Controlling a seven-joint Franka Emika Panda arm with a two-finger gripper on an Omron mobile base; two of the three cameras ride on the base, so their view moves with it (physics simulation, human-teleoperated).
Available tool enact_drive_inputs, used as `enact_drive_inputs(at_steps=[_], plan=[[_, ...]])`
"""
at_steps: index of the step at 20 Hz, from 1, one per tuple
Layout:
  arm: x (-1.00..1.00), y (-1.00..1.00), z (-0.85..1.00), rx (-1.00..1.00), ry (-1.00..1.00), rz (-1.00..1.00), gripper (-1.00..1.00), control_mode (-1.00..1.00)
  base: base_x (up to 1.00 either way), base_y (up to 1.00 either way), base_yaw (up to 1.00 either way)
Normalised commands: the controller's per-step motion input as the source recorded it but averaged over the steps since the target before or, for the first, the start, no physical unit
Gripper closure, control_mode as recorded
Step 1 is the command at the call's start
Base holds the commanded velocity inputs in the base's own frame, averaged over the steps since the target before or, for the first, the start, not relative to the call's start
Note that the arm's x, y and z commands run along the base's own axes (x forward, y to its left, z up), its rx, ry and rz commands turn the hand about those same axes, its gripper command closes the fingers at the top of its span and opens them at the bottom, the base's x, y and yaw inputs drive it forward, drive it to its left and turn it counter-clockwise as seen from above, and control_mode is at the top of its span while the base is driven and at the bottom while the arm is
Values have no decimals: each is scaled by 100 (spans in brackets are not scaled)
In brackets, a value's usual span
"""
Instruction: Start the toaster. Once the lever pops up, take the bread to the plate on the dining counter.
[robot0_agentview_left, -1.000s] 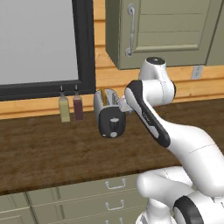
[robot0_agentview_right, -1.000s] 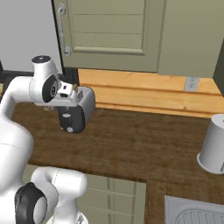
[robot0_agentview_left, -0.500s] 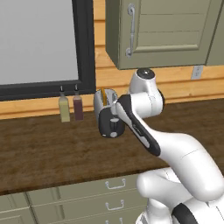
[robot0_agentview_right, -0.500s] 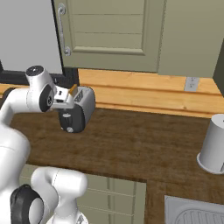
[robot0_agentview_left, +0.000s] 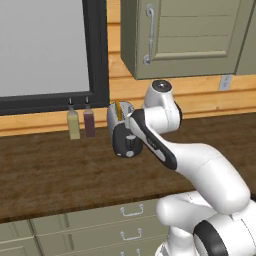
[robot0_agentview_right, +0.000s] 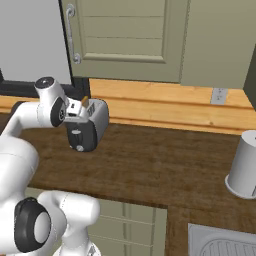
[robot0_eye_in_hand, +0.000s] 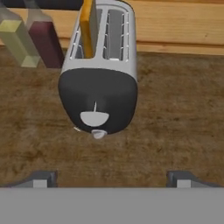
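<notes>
I'm parked at the dark wooden counter; the toaster stands at its back beside two bottles, with the bread upright in one slot. My gripper hangs wide open and empty before the lever. I judge everything's left: toasting, then the carry.

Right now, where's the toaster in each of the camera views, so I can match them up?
Left base view: toaster sits centre, right of the two bottles, partly behind the arm.
Right base view: upper left, beside the wrist.
Hand view: upper centre, black front panel facing the camera.
Shared landmark: the bread standing up out of one slot, also visible at and.
</notes>
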Motion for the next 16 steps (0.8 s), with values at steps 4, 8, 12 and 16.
enact_drive_inputs(at_steps=[4,8,12,16], plan=[[41,0,-9,0,0,-1,-100,-100,0,0,0],[17,0,-14,0,0,0,-100,-100,0,0,0],[17,0,-23,0,0,0,-100,-100,0,0,0],[12,0,-23,0,0,0,-100,-100,0,0,0]])
